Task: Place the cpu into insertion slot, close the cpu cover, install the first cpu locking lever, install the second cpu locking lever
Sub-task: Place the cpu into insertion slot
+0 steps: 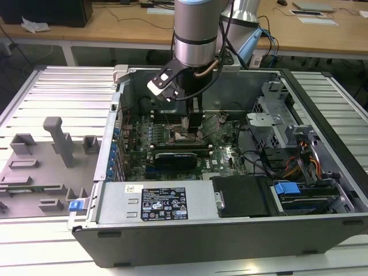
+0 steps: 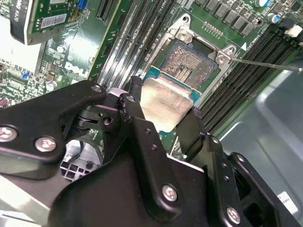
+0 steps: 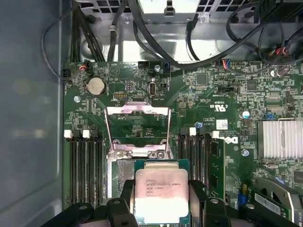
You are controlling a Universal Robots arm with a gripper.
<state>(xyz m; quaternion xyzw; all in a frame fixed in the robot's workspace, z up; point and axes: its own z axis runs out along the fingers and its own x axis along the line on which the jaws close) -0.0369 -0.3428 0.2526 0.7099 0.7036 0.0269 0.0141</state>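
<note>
Silvery cpu in tool; cover open

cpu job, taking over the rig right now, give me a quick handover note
The tool is shut on the cpu, holding it partly over the insertion slot.
The cpu cover is raised open; a locking lever sticks out free.
Done: cpu gripped and at the slot.
Left: cpu not seated, cover not closed, neither lever installed.

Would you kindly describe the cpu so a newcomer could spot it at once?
Inside the open computer case, find the green motherboard. Between its black memory slots, the fingers hold the cpu over the insertion slot: the one silvery square chip.
</note>
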